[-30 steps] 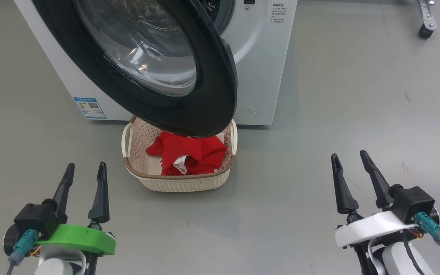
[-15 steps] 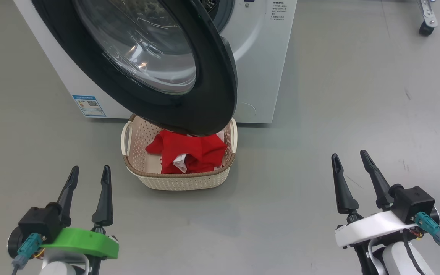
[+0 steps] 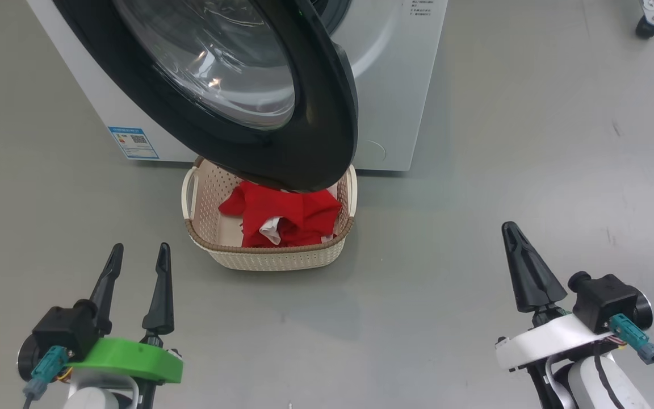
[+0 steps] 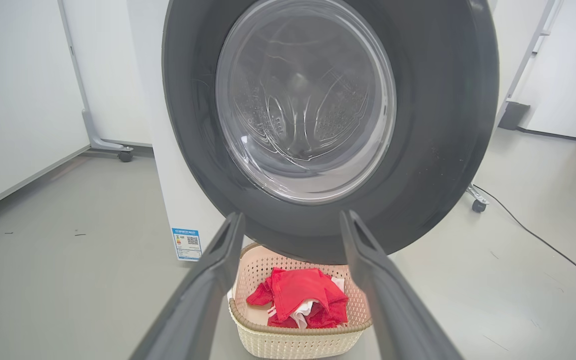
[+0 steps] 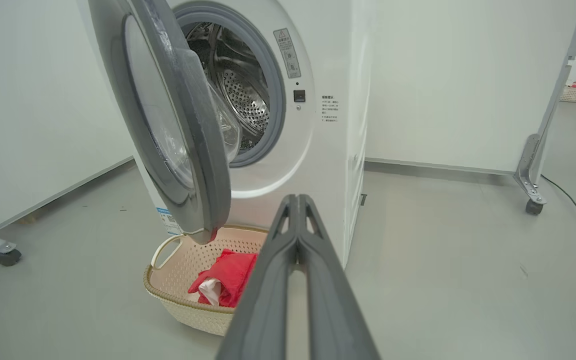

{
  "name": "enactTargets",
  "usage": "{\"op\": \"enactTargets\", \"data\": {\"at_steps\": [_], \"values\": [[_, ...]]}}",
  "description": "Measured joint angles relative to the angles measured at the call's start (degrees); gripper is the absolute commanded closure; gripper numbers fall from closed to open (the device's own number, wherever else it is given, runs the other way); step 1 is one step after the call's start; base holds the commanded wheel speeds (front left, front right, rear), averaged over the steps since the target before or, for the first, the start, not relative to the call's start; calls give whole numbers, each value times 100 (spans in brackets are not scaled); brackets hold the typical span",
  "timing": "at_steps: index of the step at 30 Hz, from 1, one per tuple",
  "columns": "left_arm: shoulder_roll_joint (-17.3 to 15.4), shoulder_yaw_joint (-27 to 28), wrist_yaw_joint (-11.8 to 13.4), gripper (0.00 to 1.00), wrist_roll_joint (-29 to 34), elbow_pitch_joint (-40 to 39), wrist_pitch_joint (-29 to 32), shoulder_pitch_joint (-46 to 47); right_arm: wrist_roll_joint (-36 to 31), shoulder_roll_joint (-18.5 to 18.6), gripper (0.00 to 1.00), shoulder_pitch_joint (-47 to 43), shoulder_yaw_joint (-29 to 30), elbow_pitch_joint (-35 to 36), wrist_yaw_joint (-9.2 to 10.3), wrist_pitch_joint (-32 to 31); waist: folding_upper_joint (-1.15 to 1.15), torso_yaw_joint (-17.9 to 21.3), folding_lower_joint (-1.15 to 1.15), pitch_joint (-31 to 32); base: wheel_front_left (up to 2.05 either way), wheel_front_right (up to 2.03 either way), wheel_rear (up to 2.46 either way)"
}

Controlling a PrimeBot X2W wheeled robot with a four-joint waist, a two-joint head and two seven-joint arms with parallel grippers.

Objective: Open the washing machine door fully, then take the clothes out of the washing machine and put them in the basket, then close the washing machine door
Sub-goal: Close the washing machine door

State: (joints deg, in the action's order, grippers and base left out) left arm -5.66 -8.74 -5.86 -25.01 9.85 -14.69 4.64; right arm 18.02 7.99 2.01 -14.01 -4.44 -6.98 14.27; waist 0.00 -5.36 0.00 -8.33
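Laundry duty, last leg: the washing machine door (image 3: pixel 315 147) stands swung out from the washing machine (image 3: pixel 395 85), hinged on the robot's left. Its free edge hangs over the basket (image 3: pixel 276 261), where the clothes (image 3: pixel 287 218) lie heaped.

Both arms wait low and well back over the grey floor (image 3: pixel 474 170). The left gripper (image 3: pixel 139 250), fingers spread and empty, looks square at the door's outer face. The right gripper (image 3: pixel 511 230), pinched tight on nothing, sees the door's thick edge and the bare drum (image 5: pixel 240 75).

Closing looks like a push on that outer face, away and rightward — the left arm seems better placed, though the free edge lies roughly midway between the two. Room is open either side; only the basket sits beneath the swing.
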Motion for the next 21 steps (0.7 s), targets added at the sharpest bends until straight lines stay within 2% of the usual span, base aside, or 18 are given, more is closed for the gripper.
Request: {"op": "enactTargets", "data": {"at_steps": [10,16,21], "values": [[120,-115,-33,0,100,-82,0,88,-157,315,100,672,-569,234,-1,-147,0,-157,0,-358,0,0,0],[214,-264,-57,0,141,-107,0,292,-162,531,100,1333,-1198,319,-1,-349,0,-359,0,-639,0,0,0],[266,-280,-85,0,147,-116,0,477,-153,667,100,1889,-1474,324,-2,-512,0,-581,0,-874,0,0,0]]}}
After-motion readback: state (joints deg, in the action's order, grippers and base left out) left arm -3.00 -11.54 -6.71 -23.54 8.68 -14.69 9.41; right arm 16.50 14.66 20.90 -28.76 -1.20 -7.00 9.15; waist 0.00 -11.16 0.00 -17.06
